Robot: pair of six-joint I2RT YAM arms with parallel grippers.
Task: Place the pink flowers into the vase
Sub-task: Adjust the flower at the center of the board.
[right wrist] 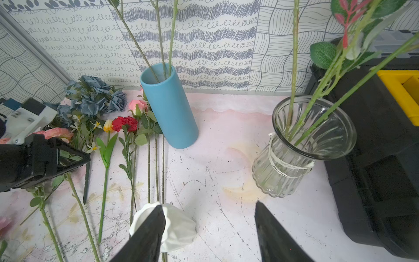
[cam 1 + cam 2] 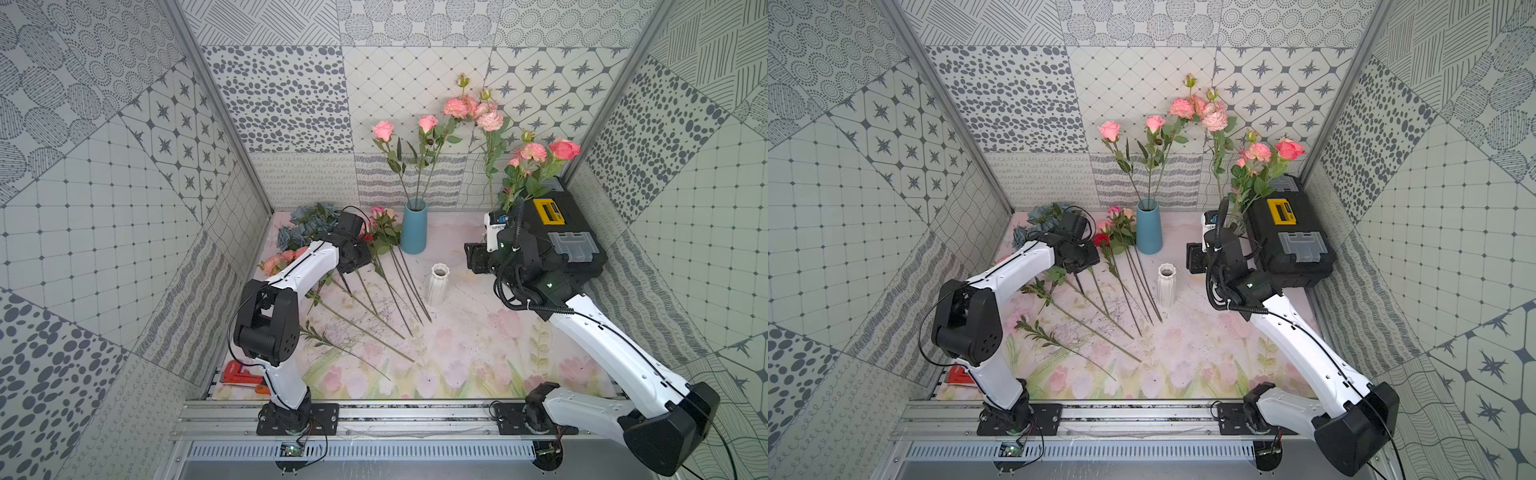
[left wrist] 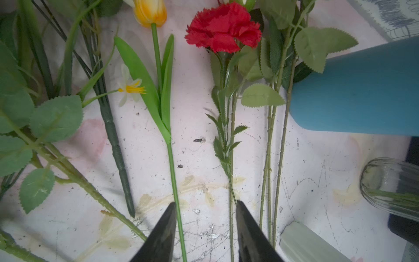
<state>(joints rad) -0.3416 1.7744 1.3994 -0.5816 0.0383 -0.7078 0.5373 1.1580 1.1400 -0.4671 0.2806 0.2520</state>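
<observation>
Pink flowers stand in the blue vase, and fuller pink blooms rise from a glass vase. More pink flowers lie on the mat left of the blue vase. An empty white ribbed vase stands mid-mat. My left gripper is open low over the lying stems, its fingers either side of a yellow tulip's stem and a red carnation's stem. My right gripper is open above bare mat, between the white vase and the glass vase.
Dusty-blue flower clusters and salmon blooms lie at the back left behind my left arm. A black toolbox fills the back right corner. A red tool lies at the front left. Long stems fan across the mat's middle.
</observation>
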